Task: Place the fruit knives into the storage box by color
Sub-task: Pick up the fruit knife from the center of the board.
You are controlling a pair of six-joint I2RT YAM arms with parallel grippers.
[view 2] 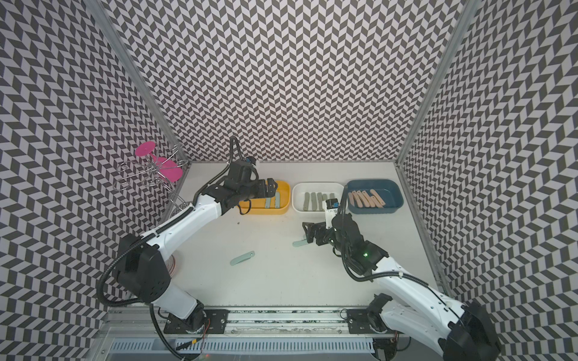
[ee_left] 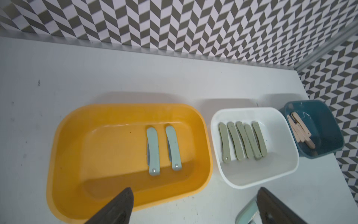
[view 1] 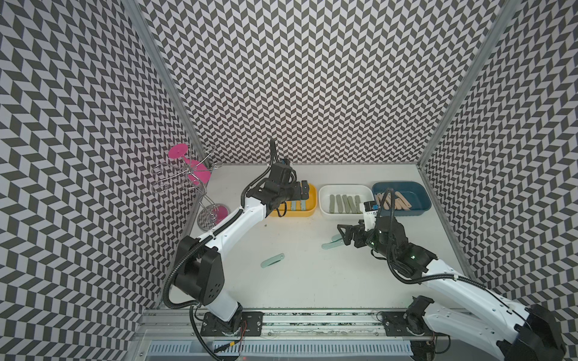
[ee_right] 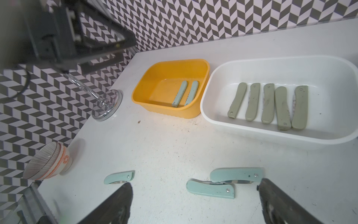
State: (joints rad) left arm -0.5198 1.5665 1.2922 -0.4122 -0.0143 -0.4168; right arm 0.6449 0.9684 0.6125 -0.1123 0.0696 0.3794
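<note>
White table (view 1: 312,287) has loose mint knives in front; near the back edge a yellow bin (view 1: 309,212) holds two mint knives (ee_left: 154,151), a white bin (view 1: 344,186) five green knives (view 1: 345,203), a blue bin (view 1: 416,200) pink knives (view 2: 364,199). Left gripper (view 1: 302,191) hangs over the yellow bin, jaws spread, another mint knife (ee_left: 247,211) by one finger. Right gripper (view 1: 343,235), jaws spread, hovers well above two overlapping knives (view 1: 331,244); a lone knife (view 1: 272,260) lies mid-table.

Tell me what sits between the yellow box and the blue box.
The white box, holding five grey-green knives; it shows in both top views.
</note>
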